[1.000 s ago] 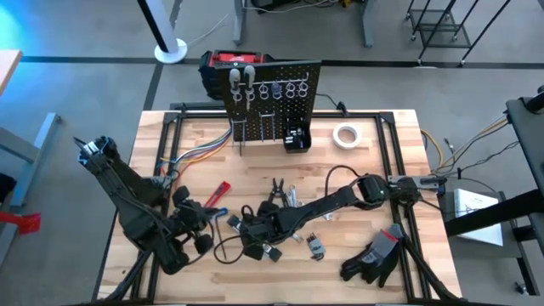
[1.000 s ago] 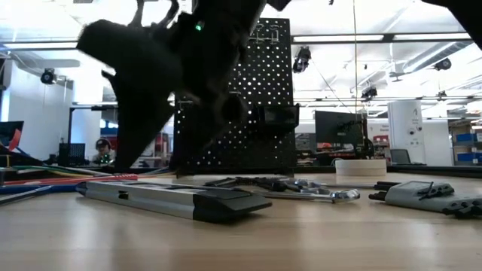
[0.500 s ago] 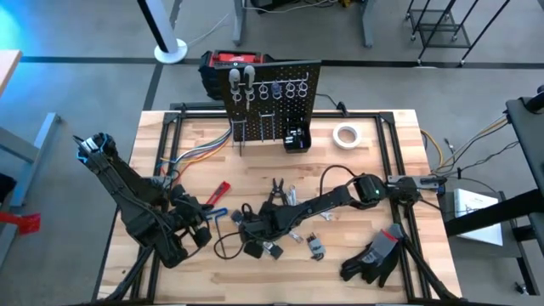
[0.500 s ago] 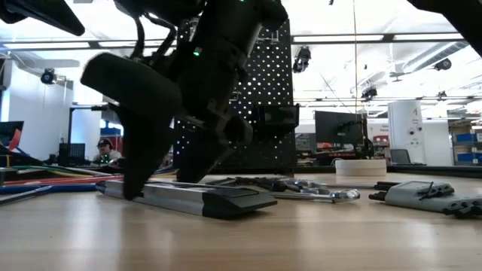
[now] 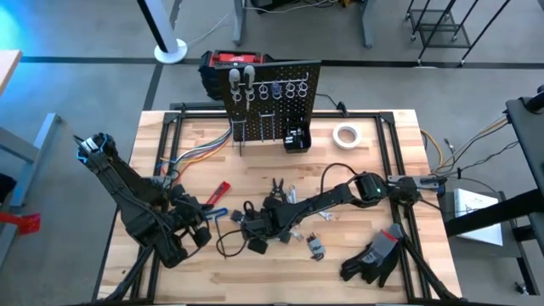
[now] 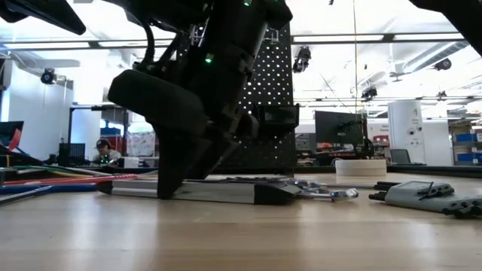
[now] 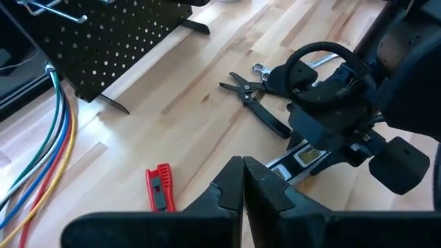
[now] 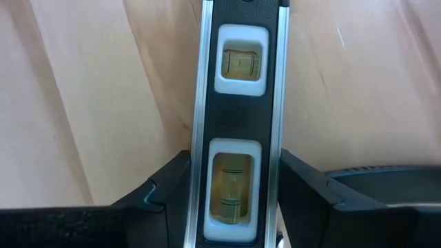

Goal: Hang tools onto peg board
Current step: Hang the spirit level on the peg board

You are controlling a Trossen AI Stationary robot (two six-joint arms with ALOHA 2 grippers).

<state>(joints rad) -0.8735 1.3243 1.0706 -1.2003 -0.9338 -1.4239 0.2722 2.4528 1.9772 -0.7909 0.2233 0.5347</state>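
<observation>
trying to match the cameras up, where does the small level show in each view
High view: the level is mostly hidden under the right gripper, at table centre.
Low view: long and flat on the table.
Left wrist view: partly seen under the right gripper.
Right wrist view: between the fingers.
Shared landmark: the peg board.

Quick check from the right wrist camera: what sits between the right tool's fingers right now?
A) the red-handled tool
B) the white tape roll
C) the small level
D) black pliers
C: the right wrist view shows the small level, bubble vials visible, lying on the table between the right tool and its two fingers.
</observation>
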